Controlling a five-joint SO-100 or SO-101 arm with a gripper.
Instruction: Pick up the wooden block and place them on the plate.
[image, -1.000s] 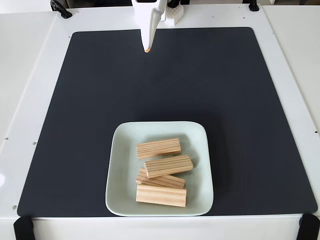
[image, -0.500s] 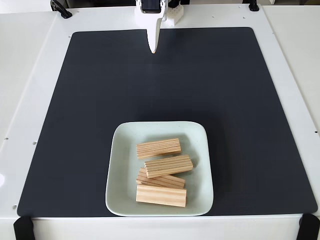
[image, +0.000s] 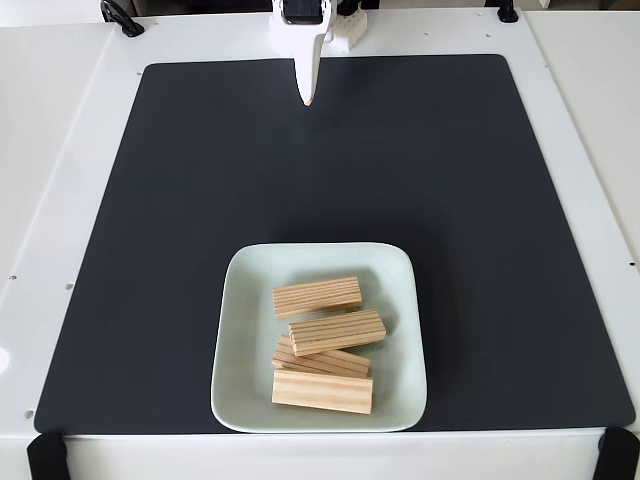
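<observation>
The plate (image: 240, 330) sat near the front edge of the dark mat (image: 150, 200) and held all four wooden blocks (image: 317, 296), two of them overlapping. The hand (image: 307, 98) hung at the far edge, fingers together, empty.

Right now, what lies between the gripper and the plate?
Bare black mat between the gripper and the plate, in the fixed view.
</observation>
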